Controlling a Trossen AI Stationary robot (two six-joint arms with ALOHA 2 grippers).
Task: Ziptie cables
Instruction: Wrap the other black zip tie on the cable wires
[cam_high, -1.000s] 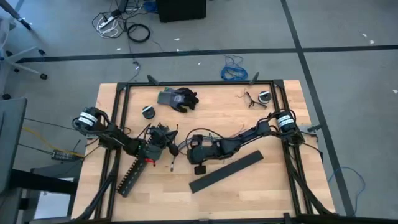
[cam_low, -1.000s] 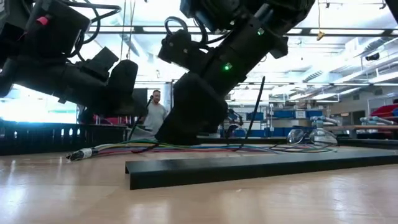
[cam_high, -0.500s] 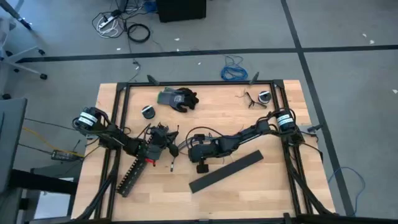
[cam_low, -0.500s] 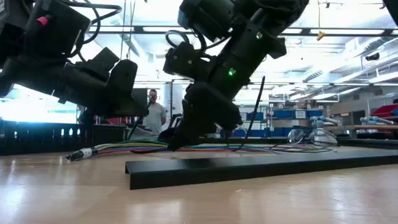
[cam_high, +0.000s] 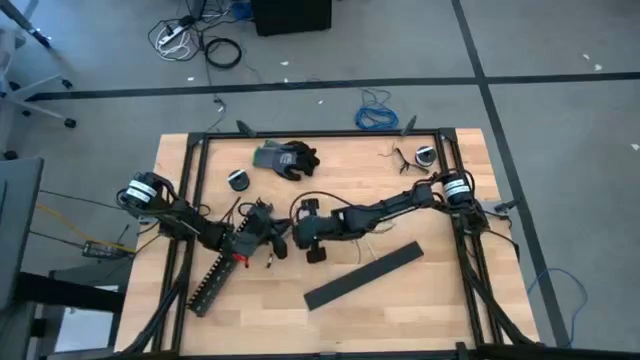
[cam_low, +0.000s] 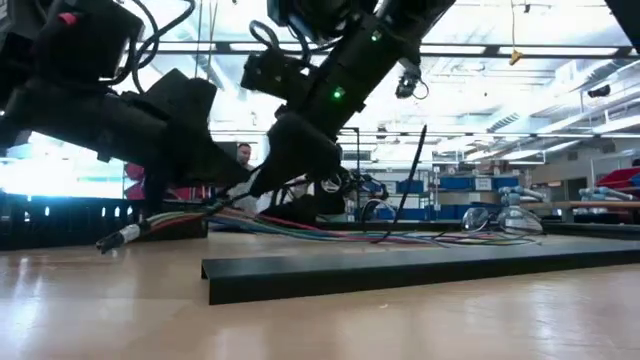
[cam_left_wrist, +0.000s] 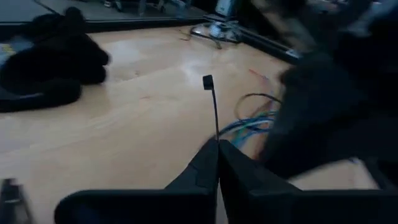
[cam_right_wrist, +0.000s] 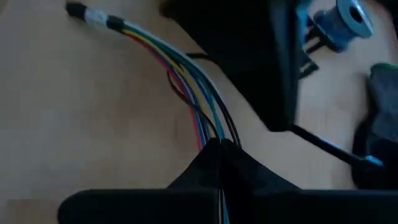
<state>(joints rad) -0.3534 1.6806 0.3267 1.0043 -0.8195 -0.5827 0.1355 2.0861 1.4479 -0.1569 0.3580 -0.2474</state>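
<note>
Fingers of the right gripper (cam_right_wrist: 221, 144) are pinched together on the cables (cam_right_wrist: 186, 81), which run away from the fingertips toward the upper left of the right wrist view as a flat ribbon of blue, yellow, red and dark strands ending in a taped tip. In the high view that right gripper (cam_high: 300, 232) sits just left of the table's centre, with the left gripper (cam_high: 268, 237) immediately beside it on the left, so both tools crowd the same stretch of wire. The left gripper (cam_left_wrist: 217, 144) is likewise closed, holding a ziptie (cam_left_wrist: 212, 106) that stands up from between its fingers with the small square head at the far end; the cables (cam_left_wrist: 249, 127) lie just past it, toward the right of that frame. From table height the bundle (cam_low: 290, 222) lies roughly left to right across the frame, lifted at the held part and sloping down to its taped end at the left. My reading is that the coming move turns on crossing the strip's long axis over the bundle's, and the left arm, carrying the strip, is the one placed to do it. The wide black bar (cam_high: 363, 274) lies nearer the table's lower edge, apart from both.
</note>
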